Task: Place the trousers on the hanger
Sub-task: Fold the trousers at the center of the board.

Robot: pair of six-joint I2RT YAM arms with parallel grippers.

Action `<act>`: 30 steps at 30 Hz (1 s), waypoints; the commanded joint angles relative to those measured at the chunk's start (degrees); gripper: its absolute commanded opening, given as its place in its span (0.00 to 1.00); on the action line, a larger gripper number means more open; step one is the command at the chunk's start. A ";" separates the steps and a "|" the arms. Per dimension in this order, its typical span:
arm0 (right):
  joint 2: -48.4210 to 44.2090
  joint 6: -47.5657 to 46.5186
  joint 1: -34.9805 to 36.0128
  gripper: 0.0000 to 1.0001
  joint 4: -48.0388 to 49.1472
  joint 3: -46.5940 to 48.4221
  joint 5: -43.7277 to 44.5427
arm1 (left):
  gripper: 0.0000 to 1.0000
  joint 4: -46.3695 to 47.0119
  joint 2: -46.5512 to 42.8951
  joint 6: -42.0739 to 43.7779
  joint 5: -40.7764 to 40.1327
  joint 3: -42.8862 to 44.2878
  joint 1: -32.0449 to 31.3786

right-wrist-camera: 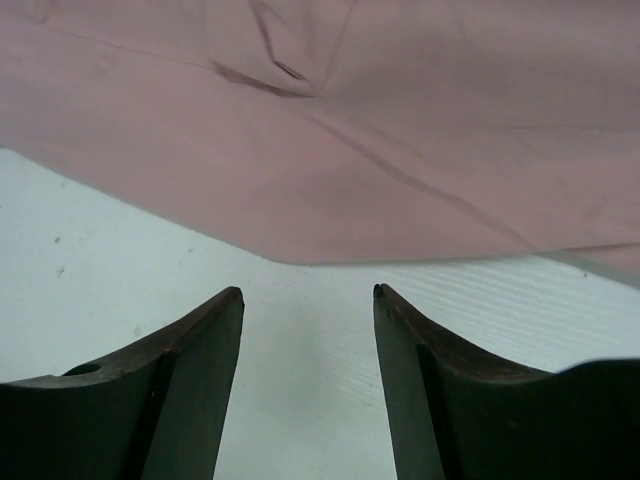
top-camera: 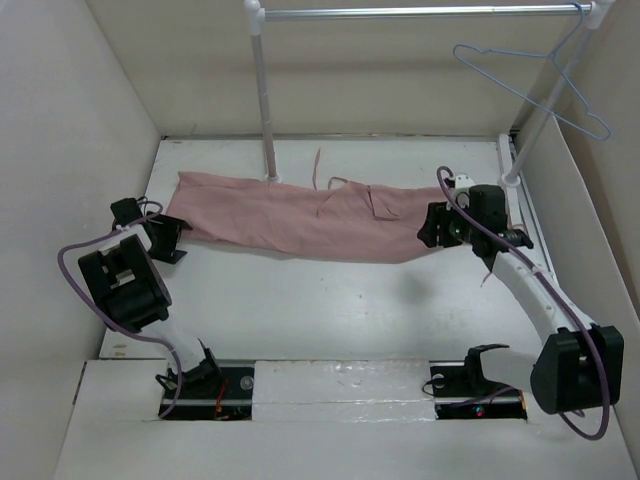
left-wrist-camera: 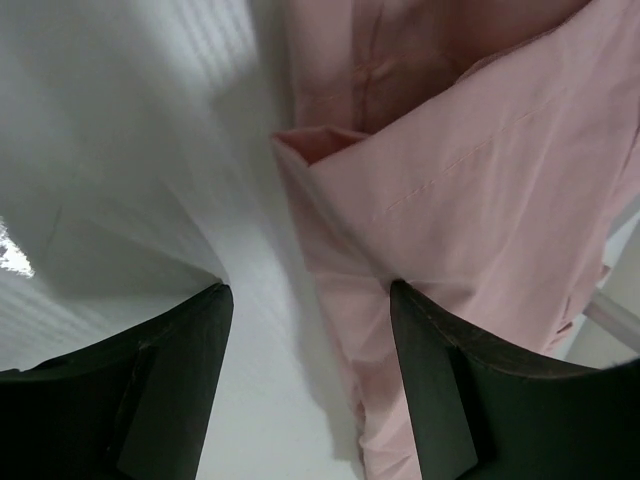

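Note:
The dusty-pink trousers lie stretched flat across the far half of the table, leg ends at the left. The pale blue wire hanger hangs by its hook on the rail at the top right. My left gripper is open at the left leg ends; in the left wrist view the folded fabric edge lies partly between the fingers. My right gripper is open at the trousers' right end; in the right wrist view the fabric lies just beyond the fingertips, untouched.
A white and metal clothes rail spans the back, with a post standing behind the trousers and another post at the right. White walls enclose the table on the left, back and right.

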 commanded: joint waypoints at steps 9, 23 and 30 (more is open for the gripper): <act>8.01 9.53 -25.55 0.80 14.22 -8.43 -12.07 | 0.33 4.76 6.20 -1.88 -1.36 2.76 -0.55; 27.88 25.08 -32.86 0.60 32.08 -6.93 -5.59 | 0.00 0.80 9.71 3.30 -5.40 10.93 -0.55; 27.54 19.83 -34.52 0.00 22.80 -0.87 -2.76 | 0.00 -4.91 7.88 6.81 -10.15 17.00 -0.55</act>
